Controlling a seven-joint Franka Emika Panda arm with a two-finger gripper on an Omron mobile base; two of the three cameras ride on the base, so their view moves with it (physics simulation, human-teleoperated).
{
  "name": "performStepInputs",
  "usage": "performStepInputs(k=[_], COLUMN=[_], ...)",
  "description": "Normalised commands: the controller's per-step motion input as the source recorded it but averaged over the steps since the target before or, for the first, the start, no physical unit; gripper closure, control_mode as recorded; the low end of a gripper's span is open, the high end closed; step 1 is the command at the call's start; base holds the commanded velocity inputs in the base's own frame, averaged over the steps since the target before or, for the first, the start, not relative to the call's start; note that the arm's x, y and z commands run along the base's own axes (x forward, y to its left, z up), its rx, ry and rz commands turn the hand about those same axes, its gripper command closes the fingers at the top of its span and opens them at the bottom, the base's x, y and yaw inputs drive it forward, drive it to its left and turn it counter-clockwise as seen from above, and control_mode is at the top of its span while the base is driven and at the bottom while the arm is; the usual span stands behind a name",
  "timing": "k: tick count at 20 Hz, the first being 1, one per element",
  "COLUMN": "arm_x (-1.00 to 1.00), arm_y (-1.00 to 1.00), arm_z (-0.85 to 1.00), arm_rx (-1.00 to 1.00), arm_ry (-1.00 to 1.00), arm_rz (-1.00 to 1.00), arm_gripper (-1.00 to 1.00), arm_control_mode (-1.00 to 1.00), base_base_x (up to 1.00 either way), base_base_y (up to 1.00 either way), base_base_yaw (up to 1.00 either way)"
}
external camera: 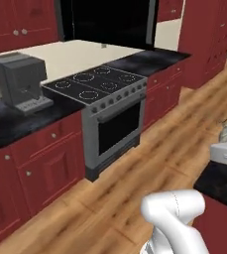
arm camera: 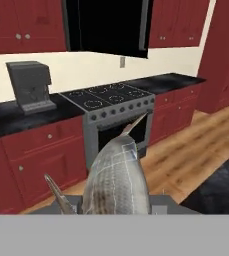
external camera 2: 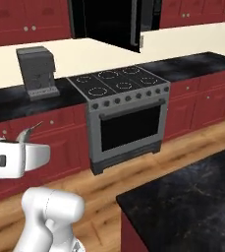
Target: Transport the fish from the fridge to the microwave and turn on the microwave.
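**A:** So where is the fish [arm camera: 117, 180] at this point?

**B:** Low in the centre of the hand view, rising from the bottom edge with its pointed tail aimed up toward the oven [arm camera: 120, 131]. It sits between the fingers, so I judge the gripper [arm camera: 117, 207] is clamped on it, jaws partly closed around its body. In the right base view the hand is at the left edge, and a thin grey tip pokes out above it, likely the tail.

**A:** Why carry it pointing forward like that?

**B:** My guess is that holding it along the line of the gripper lets the arm push it straight into an opening without turning the wrist.

**A:** And the microwave [external camera 2: 111, 22]?

**B:** It hangs at the top centre of both base views, above the stove. Its door [external camera 2: 136, 27] looks swung outward, which would make sense: the cavity has to be reachable before the fish arrives. I cannot make out the button panel from here.

**A:** Anything near the path?

**B:** A grey coffee machine [external camera: 20, 82] stands on the black counter [external camera: 16, 124] at the left of the frame, well apart from the microwave. A second dark counter [external camera 2: 182, 202] fills the lower right of the right base view, close to the arm's base.

**A:** How far along, then?

**B:** Roughly midway, I'd say: fish in hand, microwave ahead, placing and switching on not yet done.
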Motion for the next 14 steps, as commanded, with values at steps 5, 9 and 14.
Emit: performStepInputs(k=[5, 9, 14], arm_x=[0.0, 0.0, 0.0], arm_y=[0.0, 0.0, 0.0], arm_z=[0.0, 0.0, 0.0], arm_rx=[0.0, 0.0, 0.0], arm_ry=[0.0, 0.0, 0.0], arm_rz=[0.0, 0.0, 0.0], arm_gripper=[1.0, 1.0, 1.0], arm_control_mode=[1.0, 1.0, 1.0], base_base_x=[0.28, 0.4, 0.45], base_base_y=[0.6, 0.51, 0.6], base_base_yaw=[-0.6, -0.61, -0.58])
